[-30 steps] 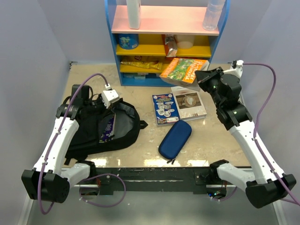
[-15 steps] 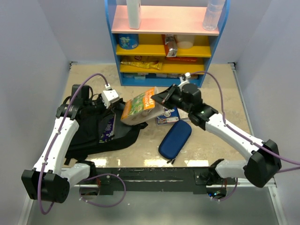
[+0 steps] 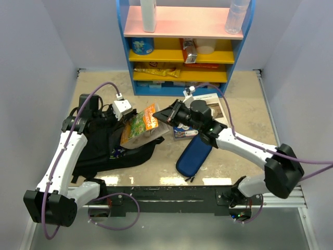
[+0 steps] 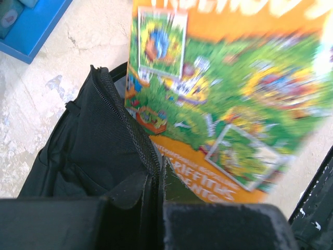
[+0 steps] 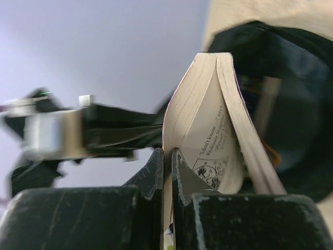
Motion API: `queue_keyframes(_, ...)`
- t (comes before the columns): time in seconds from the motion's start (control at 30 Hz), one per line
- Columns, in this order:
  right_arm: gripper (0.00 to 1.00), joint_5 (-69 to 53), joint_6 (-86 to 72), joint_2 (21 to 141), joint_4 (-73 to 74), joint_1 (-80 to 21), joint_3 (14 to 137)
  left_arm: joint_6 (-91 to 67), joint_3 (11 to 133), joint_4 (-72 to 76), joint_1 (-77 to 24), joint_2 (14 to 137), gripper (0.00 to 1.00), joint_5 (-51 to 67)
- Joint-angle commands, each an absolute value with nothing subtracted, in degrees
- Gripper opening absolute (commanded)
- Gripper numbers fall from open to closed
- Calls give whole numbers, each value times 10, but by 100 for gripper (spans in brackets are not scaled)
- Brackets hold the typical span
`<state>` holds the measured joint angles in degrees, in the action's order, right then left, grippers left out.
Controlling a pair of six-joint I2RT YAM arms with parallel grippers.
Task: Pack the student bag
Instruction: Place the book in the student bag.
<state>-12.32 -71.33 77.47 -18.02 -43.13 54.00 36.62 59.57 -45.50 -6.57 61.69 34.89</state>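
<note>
Overhead view, left-centre: the student bag (image 3: 101,146) lies slumped on the counter (image 3: 250,120), beside your left arm, mouth facing frame centre.

L claw (image 4: 160,179): closed, pinching the bag's zippered rim. In the L wrist view black fabric is sandwiched between the fingers (image 4: 130,208) and the mesh-lined wall rises just above them.

R claw (image 3: 167,115): closed on one edge of the orange-and-green book (image 3: 139,125). The R wrist view shows the fingertips (image 5: 156,166) nipping a thin outer part of it, approx. the cover, while the pages fan apart above.

Book position: tilted, front cover up, hanging at the bag's mouth at frame centre-left. Its low end overlaps the opening. Contact w/ the bag lining: cannot tell.

Other items, overhead view:
- Dark-blue pencil case (image 3: 193,154) on the counter, lower centre, under the R forearm.
- Two more books (image 3: 183,131) flat at centre, partly hidden by the R arm.
- Blue shelf unit (image 3: 182,78) at top centre, w/ bottles on its top board.
</note>
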Motion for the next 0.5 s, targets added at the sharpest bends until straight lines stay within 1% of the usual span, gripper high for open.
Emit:
queue_keyframes(0.0,0,-115,-709,819,-233,-431,516,365,617,-436,-71,599,0,371)
queue_keyframes(0.1,0,-112,-685,850,-221,-425,500,369,616,-439,-71,598,0,372)
queue_keyframes(0.2,0,-102,-638,884,-171,-420,513,372,615,-440,-71,598,0,371)
queue_keyframes(0.23,3,-105,-622,896,-148,-418,525,372,615,-441,-72,597,0,371)
queue_keyframes(0.27,24,-107,-603,907,-105,-417,550,372,616,-441,-71,597,0,372)
queue_keyframes(0.3,36,-115,-571,920,-89,-413,562,373,616,-442,-71,598,0,373)
queue_keyframes(0.33,43,-121,-556,938,-80,-410,569,374,617,-442,-71,597,0,374)
queue_keyframes(0.37,56,-117,-543,943,-50,-410,583,374,617,-443,-72,599,0,373)
queue_keyframes(0.43,68,-102,-507,945,-34,-410,590,374,616,-444,-72,599,0,373)
queue_keyframes(0.47,77,-91,-498,943,-22,-409,592,374,616,-445,-72,599,0,374)
